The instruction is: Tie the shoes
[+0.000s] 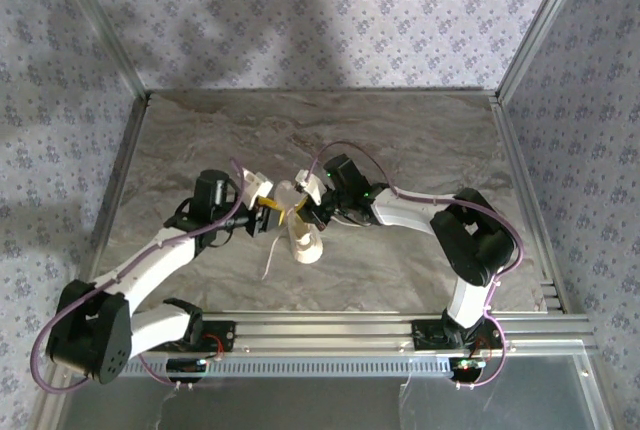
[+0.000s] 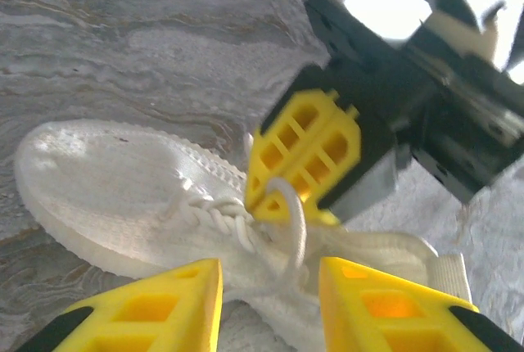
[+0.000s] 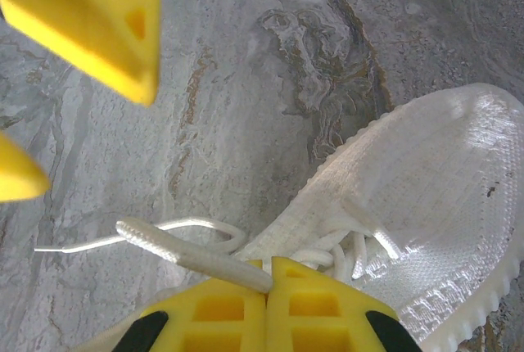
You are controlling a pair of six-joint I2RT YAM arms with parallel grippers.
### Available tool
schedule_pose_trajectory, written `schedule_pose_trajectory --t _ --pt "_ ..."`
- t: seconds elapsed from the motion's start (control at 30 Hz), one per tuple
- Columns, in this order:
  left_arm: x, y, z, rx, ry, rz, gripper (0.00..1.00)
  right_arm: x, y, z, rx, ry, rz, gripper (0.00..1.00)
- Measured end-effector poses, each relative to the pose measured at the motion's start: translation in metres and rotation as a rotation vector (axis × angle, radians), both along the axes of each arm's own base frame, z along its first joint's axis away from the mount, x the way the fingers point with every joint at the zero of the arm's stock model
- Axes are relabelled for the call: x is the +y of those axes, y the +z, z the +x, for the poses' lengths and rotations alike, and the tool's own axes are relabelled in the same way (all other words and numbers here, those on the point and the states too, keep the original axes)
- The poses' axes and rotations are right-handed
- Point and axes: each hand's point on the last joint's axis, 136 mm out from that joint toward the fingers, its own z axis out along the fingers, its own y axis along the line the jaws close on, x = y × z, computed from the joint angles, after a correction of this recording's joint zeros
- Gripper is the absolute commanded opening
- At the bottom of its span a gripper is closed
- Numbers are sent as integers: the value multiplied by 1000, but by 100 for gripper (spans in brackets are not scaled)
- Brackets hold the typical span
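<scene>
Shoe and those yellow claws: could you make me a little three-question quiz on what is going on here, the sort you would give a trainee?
1. True or false: the right gripper is shut on a lace.
2. Pick one: the sneaker lies on A) a grey marbled table, B) a wooden tray, C) a cardboard box.
3. Fill in the missing word: the fingers of the left gripper stand ____, not pressed together.

Key: 1 true; 2 A; 3 apart.
</scene>
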Motion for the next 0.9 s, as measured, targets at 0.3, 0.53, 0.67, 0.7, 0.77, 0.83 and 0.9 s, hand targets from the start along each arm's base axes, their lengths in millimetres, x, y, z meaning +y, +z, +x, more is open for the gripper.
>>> schedule_pose_trajectory --t 0.3,0.53,0.67,0.7,0.77,0.83,0.9 --pt "-2 -22 -8 -42 -49 13 37 0 -1 -1 2 -1 1 0" --pt "-12 -29 -9 -73 -100 30 32 0 -1 0 0 -1 3 0" --pt "-13 -34 -7 -83 -116 47 16 0 -1 0 1 -2 3 0" --pt "-13 -35 -6 -85 -120 50 17 0 -1 0 1 -2 3 0" --pt "-14 -36 -5 -86 -122 54 17 0 -1 0 4 -4 3 0" --pt "-14 -36 -4 -91 -126 56 24 -1 -2 -1 5 -5 3 0" --pt "-14 -35 -4 -99 -128 56 29 0 -2 -1 7 -5 4 0"
